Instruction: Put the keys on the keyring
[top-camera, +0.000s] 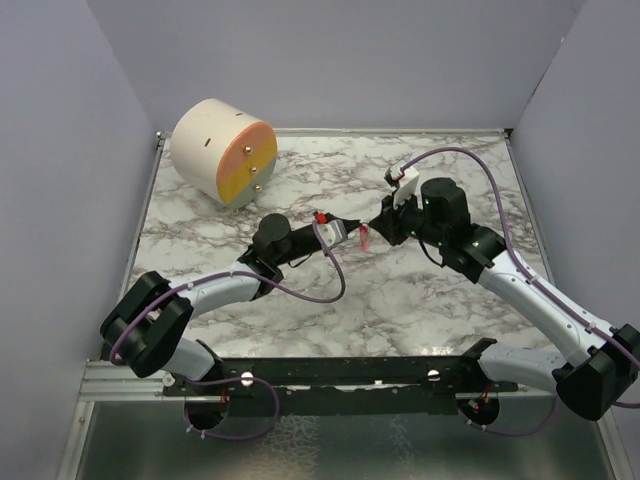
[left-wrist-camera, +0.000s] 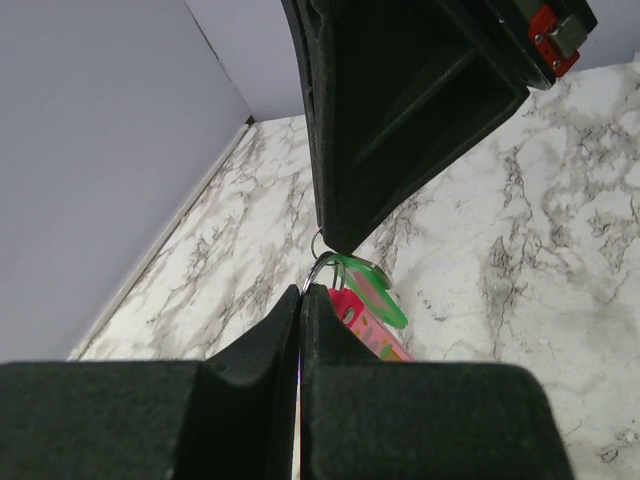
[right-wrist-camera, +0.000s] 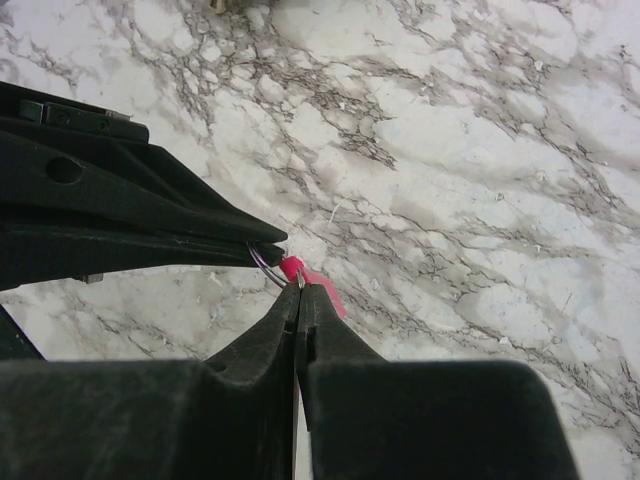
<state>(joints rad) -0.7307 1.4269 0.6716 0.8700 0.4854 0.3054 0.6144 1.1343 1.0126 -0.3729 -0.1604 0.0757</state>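
Keys (top-camera: 364, 238) show in the top view only as one pink speck, hanging above the bench (top-camera: 420, 310), a little toward 12 o'clock from its middle. The left end effector (top-camera: 352, 231) reaches it from 8 o'clock and the right end effector (top-camera: 382, 222) from 3 o'clock, and their tips almost meet at the speck. A cream and orange cylinder (top-camera: 222, 152) lies well apart at 10 o'clock.

In the left wrist view, the left fingers are pressed together on the thin wire of the keyring (left-wrist-camera: 320, 265), which comes out at their tip. The right tip touches the ring from 12 o'clock. The green key (left-wrist-camera: 368, 290), and the pink key (left-wrist-camera: 368, 328) under it, hang at 4 o'clock of the ring. The wire seems to pass through the green one. For the pink one I cannot tell.

In the right wrist view, the right fingers are also together, with their tip at the pink key (right-wrist-camera: 312, 282). I cannot tell whether they pinch this key or the wire. The left tip comes in from 9 o'clock.

I judge that the threading step is in hand and is probably near its end. The next move calls for the left side to open and let go while the right side keeps the ring with its keys.
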